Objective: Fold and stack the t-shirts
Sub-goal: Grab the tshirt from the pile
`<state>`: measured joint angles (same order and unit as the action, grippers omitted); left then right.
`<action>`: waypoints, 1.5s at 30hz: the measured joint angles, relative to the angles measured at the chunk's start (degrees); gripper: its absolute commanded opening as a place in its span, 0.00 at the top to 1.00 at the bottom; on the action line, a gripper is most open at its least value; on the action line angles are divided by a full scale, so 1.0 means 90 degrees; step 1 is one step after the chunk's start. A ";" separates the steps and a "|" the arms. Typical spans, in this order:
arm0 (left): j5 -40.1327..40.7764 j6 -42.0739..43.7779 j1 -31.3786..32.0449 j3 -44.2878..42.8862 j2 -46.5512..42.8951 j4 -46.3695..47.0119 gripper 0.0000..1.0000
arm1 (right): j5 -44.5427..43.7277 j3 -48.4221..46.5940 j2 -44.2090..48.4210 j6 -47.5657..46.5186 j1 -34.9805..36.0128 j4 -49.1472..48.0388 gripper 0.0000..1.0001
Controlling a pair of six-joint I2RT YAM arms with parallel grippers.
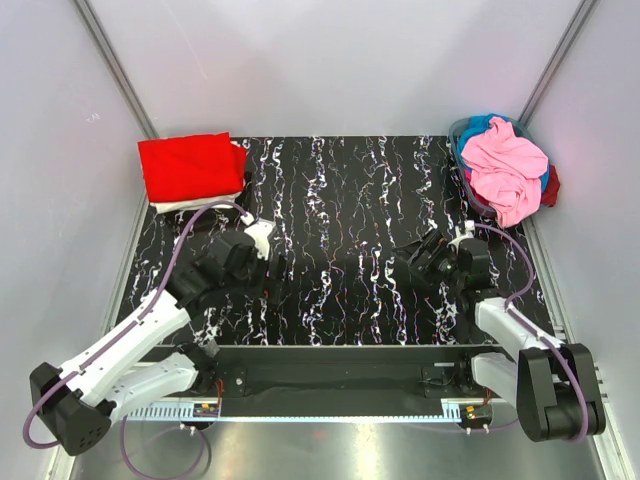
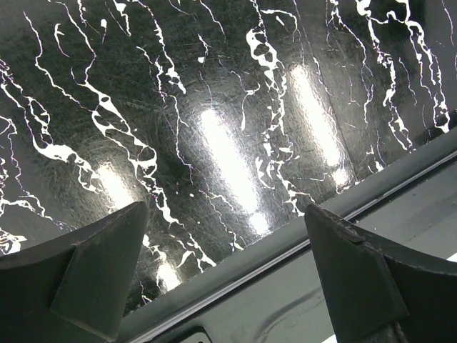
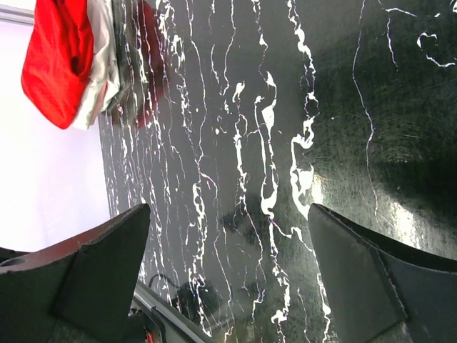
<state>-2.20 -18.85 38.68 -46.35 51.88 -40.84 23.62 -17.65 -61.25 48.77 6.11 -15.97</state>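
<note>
1. The left pincer (image 2: 225, 211) hangs over the worktop (image 1: 340, 200), well apart from the basket (image 1: 460, 160) and on the side away from it. Its jaws are spread wide with nothing between them.
2. The right pincer (image 3: 228, 211) hangs nearer the basket, towards the arm bases from it. Its jaws are likewise spread and empty.
3. The pink tee (image 1: 510, 170) lies crumpled on top of the heap in the basket. A blue tee (image 1: 480, 125) shows at the heap's far edge, and a dark red or magenta tee (image 1: 551, 188) shows at the edge by the side wall. All three look unfolded and waiting.
4. Across the worktop from the basket, at the matching far corner, the red tee (image 1: 190, 165) lies folded square on a white tee (image 1: 195, 206). This is the stack so far. It probably sits out there so the middle is free for folding.
5. Two empty pincers over the middle suggest a pause between garments. The pink tee seems the natural next pick, since it lies uppermost and the right arm is closer to the basket.
6. The worktop is black with white veining. It is glossy enough to mirror lamp strips in the left wrist view, so cloth will likely slide on it easily.
7. Pale walls (image 1: 330, 60) close in the basket's side, the far side and the stack's side. Metal rails (image 1: 115, 70) run down to the far corners.
</note>
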 measured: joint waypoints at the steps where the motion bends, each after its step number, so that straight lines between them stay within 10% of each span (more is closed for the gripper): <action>1: 0.0000 0.0000 0.0012 0.0000 0.0000 0.0000 0.01 | -0.0005 -0.0002 0.0027 -0.0019 0.0000 0.0032 0.00; 14: -0.0024 -0.0002 0.0253 0.0000 0.0085 -0.0029 0.01 | 0.0442 -0.0597 0.0510 -0.0624 0.0000 0.1027 0.00; 24: 0.0321 -0.0007 0.0255 -0.0143 0.0265 -0.0216 0.01 | -0.3123 -0.5566 0.1039 -0.2310 -0.0029 0.4413 0.00; 31: 0.0461 -0.0019 0.0257 -0.0146 0.0287 -0.0308 0.01 | -0.4250 -0.7225 -0.0986 -0.2577 -0.0896 0.5690 0.13; 45: 0.0542 -0.0027 0.0274 -0.0146 0.0284 -0.0318 0.01 | -0.3181 -0.8830 -0.5136 -0.2212 -0.2824 0.7266 0.26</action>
<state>2.68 -19.09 41.15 -47.66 54.43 -43.70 -5.02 -97.12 -107.48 28.86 -19.31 49.43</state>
